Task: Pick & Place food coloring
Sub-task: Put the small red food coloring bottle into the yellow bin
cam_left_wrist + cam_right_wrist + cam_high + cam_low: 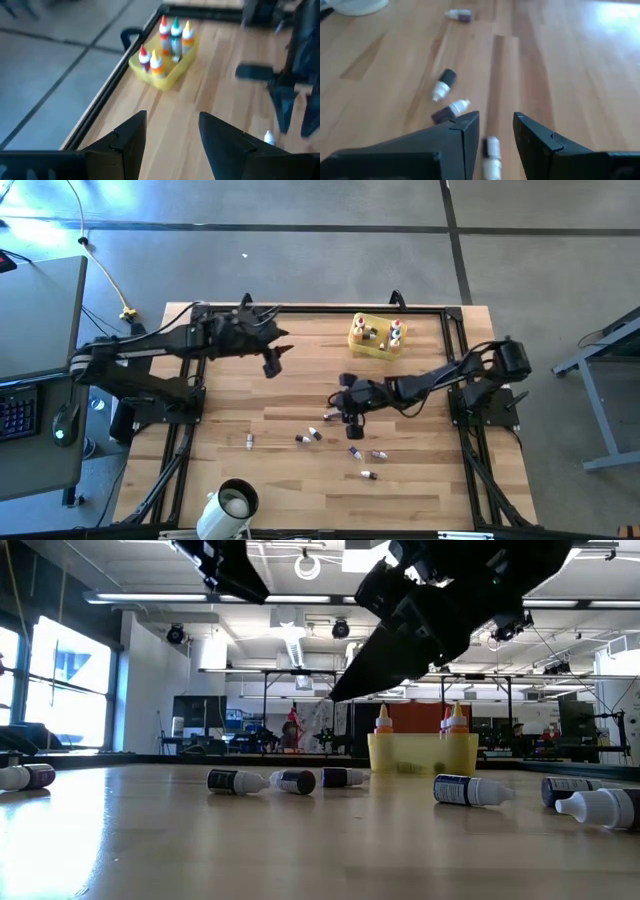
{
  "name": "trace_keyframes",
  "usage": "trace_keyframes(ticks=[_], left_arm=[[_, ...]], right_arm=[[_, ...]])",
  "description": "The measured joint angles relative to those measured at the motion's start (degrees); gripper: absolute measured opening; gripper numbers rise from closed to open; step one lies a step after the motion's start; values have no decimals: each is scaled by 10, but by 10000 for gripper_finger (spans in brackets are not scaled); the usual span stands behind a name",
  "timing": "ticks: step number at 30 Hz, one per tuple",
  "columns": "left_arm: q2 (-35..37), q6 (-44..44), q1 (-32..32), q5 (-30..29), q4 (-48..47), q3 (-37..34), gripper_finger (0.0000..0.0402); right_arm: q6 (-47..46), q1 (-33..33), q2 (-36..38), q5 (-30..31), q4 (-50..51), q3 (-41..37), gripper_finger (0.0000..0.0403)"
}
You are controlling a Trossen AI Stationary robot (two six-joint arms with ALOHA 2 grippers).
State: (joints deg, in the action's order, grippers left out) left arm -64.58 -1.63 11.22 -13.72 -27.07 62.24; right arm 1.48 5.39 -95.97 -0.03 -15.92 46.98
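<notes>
While the right hand hung low over the middle of the tabletop, its fingers stood parted around a small bottle lying between them on the wood, not yet clenched on it; I judge it was lined up for a pick. More food coloring bottles lay scattered on their sides toward the near edge, apparently waiting their turn. Several bottles already stood upright in the yellow tray near the far edge, towards the right corner, which looked like the drop-off place. Above the far left part of the tabletop the left hand waited, released and carrying nothing. At the near edge lay a white mug on its side.
</notes>
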Motion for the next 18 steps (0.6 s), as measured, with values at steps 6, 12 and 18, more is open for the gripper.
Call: trace_keyframes(ticks=[6, 12, 18], left_arm=[[62, 0, 0, 61, 85, -89, 179], [67, 0, 0, 89, 91, -104, 179], [64, 0, 0, 89, 91, -104, 179]], right_arm=[[37, 20, -80, -7, -125, 0, 113], [45, 3, -151, -57, -228, 0, 112], [47, -31, -165, -79, -241, 0, 112]])
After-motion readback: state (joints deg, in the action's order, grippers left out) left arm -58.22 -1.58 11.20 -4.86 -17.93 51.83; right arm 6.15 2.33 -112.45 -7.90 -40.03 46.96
